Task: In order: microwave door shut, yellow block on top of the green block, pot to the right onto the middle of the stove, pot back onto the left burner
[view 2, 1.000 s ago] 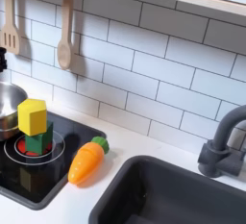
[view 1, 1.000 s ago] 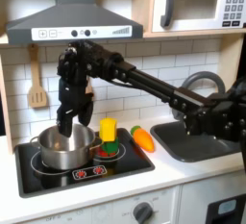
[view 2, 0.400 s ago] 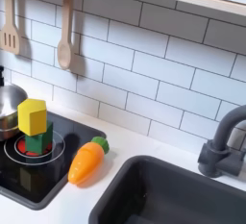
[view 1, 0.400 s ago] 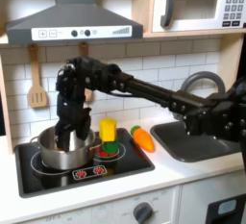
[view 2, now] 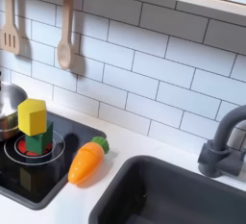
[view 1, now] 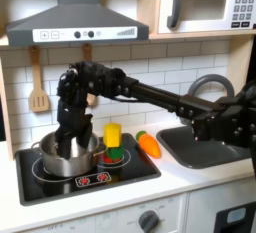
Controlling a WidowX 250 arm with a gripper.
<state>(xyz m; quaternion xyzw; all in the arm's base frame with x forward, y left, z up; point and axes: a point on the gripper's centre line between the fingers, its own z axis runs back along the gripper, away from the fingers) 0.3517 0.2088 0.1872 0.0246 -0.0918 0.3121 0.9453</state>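
Black claw (view 1: 68,137) has dropped into the shiny round steel pot (view 1: 67,155) since a second ago, near its middle; jaw gap hidden, cannot tell; pot sits on the black stove's (view 1: 140,168) left burner; yellow block (view 1: 112,135) already atop green block (view 1: 113,155) at pot's 3 o'clock; white microwave door (view 1: 200,4) shut; drag is next.

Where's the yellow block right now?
The yellow block stands on the green block on the stove, between the pot and a toy carrot in the first exterior view.
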